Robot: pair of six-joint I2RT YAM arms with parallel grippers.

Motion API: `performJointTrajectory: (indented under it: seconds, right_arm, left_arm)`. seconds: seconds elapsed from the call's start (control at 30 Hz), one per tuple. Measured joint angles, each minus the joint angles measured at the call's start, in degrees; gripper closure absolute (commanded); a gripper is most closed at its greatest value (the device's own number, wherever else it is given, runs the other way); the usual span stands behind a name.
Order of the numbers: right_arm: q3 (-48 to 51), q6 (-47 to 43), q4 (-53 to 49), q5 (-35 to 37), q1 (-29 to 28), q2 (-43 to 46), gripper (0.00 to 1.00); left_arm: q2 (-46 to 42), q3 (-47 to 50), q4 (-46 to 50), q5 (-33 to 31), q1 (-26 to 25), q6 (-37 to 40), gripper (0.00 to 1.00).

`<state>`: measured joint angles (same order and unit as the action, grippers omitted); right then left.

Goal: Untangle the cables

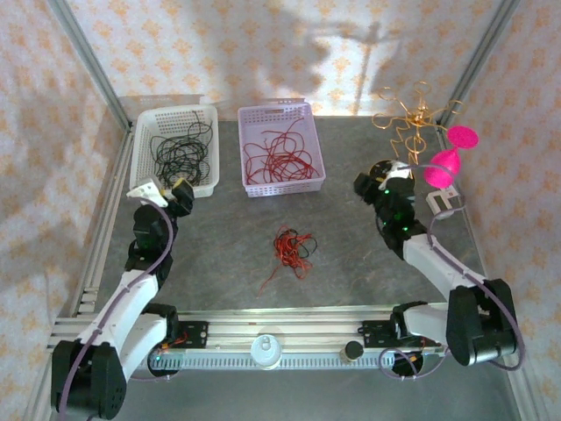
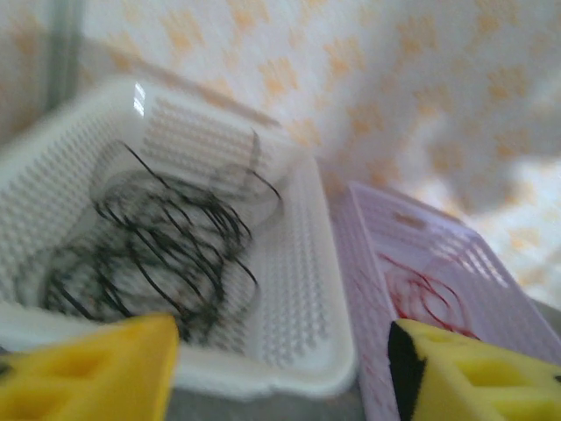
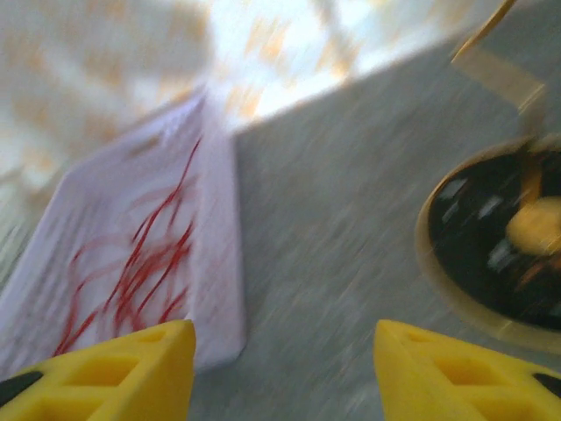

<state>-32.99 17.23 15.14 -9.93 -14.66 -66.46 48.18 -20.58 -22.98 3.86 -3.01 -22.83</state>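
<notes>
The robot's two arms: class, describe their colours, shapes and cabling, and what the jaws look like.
The left arm and right arm have white links between bulky black joint housings. A thin lilac hose loops along each arm. The jaws are bright yellow wedges with moulded recesses and black trim at the edges.

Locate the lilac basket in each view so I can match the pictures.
Top external: lilac basket upper centre, right of the white basket.
Left wrist: right side, beside the white basket.
Right wrist: left half of the picture.
Shared landmark: red cables lying inside it.
</notes>
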Motion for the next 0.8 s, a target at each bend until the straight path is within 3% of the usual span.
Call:
performJointTrajectory:
  seconds: [0.13,0.27,0.43,0.67,0.8]
  right_arm:
    - [0.83,3.10,-10.58,-1.62,-8.61,2.75,0.63]
    - [4.55,4.92,-14.34,-2.32,-13.05,2.78,0.64]
    - [6.56,4.59,-15.50,-2.84,-20.72,-0.79,0.62]
    - [7.43,3.21,-8.33,-5.35,-21.70,-6.58,0.65]
    - [7.50,1.97,-5.20,-6.40,-21.84,-10.16,0.70]
  left_arm:
    - [-2.58,1.33,7.39,6.23,-6.38,-3.13,0.39]
    - [-4.79,1.55,11.02,11.28,-11.45,-4.39,0.41]
    - [-3.63,1.57,10.54,17.66,-12.48,-4.79,0.45]
    - [1.60,1.46,8.15,27.50,-16.94,-3.48,0.45]
    - [3.23,0.72,8.22,28.89,-19.54,-2.16,0.44]
